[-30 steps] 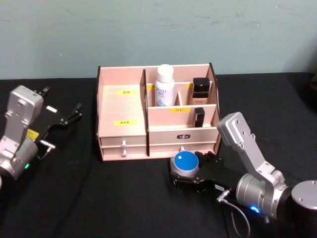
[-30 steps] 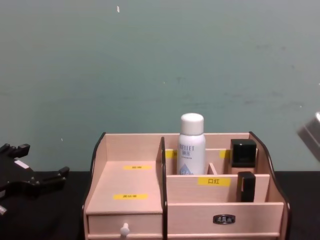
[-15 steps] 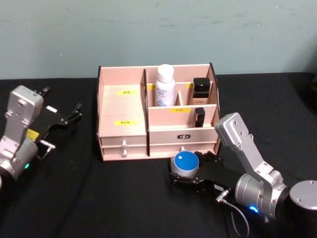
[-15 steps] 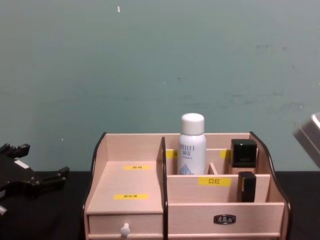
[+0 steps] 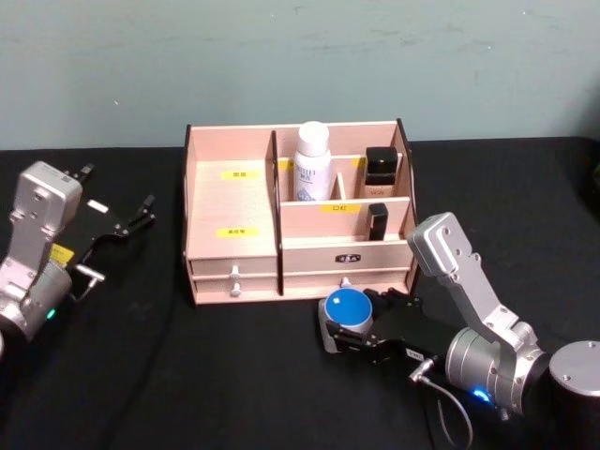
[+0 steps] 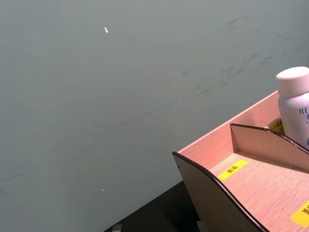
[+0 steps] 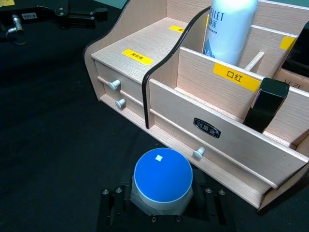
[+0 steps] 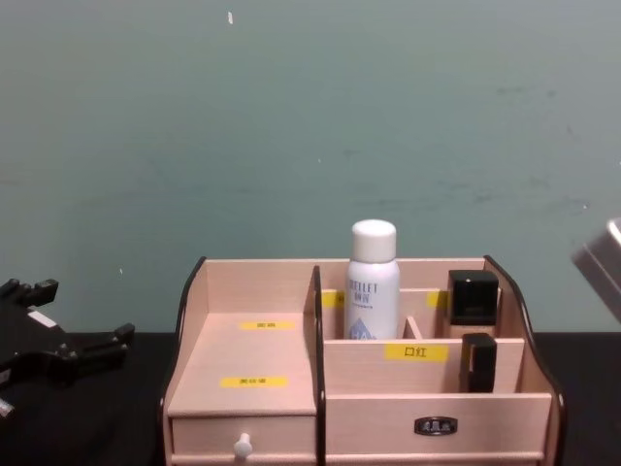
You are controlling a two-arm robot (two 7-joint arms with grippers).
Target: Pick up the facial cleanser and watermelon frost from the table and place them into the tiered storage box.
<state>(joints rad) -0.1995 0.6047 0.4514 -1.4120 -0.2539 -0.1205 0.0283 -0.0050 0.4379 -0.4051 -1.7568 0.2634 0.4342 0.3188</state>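
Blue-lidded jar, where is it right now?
In the head view the blue-lidded jar is on the robot's right, between the closing fingers of the right end effector, just in front of the tiered storage box, near its lower drawer front.

Soft, even and rather dim light. The black worktop (image 5: 169,375) swallows shadows. Faint ones lie inside the tiered storage box (image 5: 232,202) compartments.
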